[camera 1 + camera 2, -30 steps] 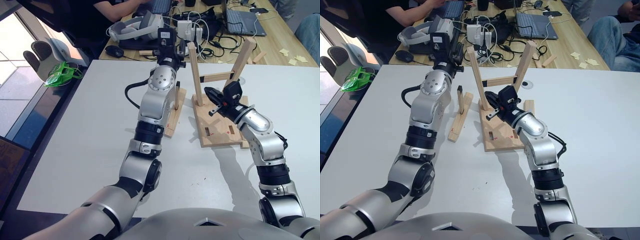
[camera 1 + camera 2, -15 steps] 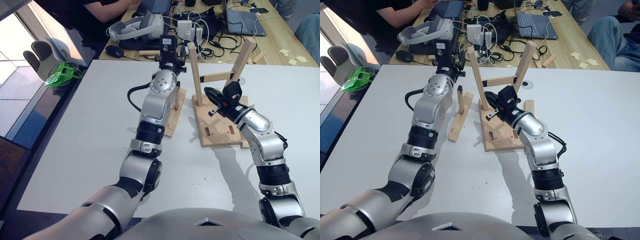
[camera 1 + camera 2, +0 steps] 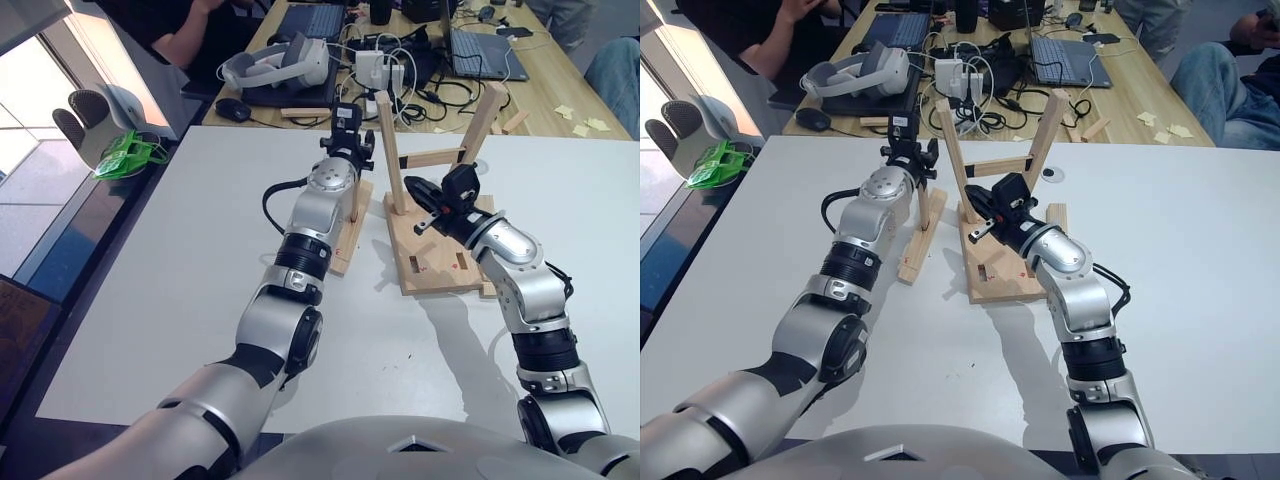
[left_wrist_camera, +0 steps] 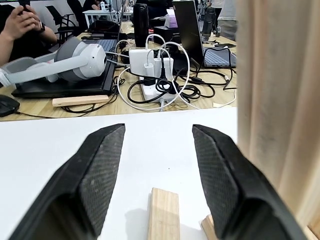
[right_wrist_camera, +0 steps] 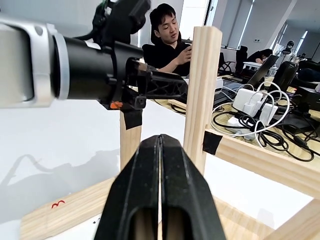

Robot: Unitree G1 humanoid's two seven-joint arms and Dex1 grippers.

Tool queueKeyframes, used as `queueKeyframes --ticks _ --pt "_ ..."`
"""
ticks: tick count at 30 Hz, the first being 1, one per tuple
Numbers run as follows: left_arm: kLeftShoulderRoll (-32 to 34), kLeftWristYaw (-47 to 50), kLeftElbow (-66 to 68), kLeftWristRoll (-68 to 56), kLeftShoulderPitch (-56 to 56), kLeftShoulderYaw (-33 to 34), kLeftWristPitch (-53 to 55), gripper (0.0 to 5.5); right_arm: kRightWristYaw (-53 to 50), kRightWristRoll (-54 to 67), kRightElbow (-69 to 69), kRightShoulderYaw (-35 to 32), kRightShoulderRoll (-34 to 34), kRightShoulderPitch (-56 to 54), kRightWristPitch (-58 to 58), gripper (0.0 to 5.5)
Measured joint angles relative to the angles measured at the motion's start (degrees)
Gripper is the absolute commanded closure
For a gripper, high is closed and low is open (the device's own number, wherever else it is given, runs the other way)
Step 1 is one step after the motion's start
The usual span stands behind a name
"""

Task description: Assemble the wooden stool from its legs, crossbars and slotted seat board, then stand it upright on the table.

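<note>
My left gripper [image 4: 158, 132] hangs spread above the short post [image 3: 924, 208] that stands up from the loose leg [image 3: 912, 255]. That leg lies flat on the tabletop [image 3: 200, 250]. The leg's far end shows below, between the two pads, without touching either. From the head camera the gripper is close to the tabletop's far edge, and the desk with the cables [image 4: 165, 80] and a spare wooden bar [image 4: 80, 100] is just beyond.

The seat board [image 3: 440, 270] lies flat just beside the loose leg, with only a narrow strip of tabletop between them. Two legs rise from the board, the near one [image 3: 955, 165] leaning left and the far one [image 3: 1040, 130] leaning right. A crossbar [image 3: 998, 167] joins them.

My right gripper [image 5: 161, 140] is pressed together on nothing, level with the crossbar beside the near leg over the board's far corner. It may be touching that leg, though I can't tell from here.

The tabletop runs wide on my left of the loose leg, on my right of the board, and in front of both.
</note>
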Motion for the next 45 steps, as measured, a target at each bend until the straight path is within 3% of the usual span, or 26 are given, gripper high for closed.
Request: queueKeyframes --ticks 6,11,15,21,29,39,45 --pt "0.9 0.2 -19.8 -2.4 0.5 1.5 10.3 3.02 -0.2 0.0 0.5 -0.4 0.0 -0.1 -0.1 5.50" --pt "8.6 -0.7 -29.6 -0.3 4.8 2.1 18.3 3.02 -0.2 0.1 0.5 -1.0 -0.1 -0.2 -0.2 5.50" --pt "11.2 -4.5 -29.8 0.3 14.6 -1.4 22.1 3.02 -0.3 0.0 0.4 -1.1 -0.2 -0.2 -0.2 5.50" --pt "6.9 -7.1 -23.3 0.5 13.3 -5.9 17.5 3.02 -0.3 0.7 0.5 -1.8 0.0 -0.2 -0.1 5.50" --pt "8.4 -18.5 -18.4 3.8 17.3 -18.5 15.7 3.02 -7.0 13.1 6.2 -19.0 0.6 -13.6 4.6 5.50" --pt "11.3 -24.8 -18.7 6.1 13.5 -21.1 16.0 3.02 -9.2 12.6 6.5 -17.9 3.0 -10.1 3.9 5.50" --pt "13.3 -30.3 -20.1 6.0 12.2 -23.0 23.0 3.02 -10.0 10.9 6.7 -16.8 3.0 -9.4 1.7 5.50"
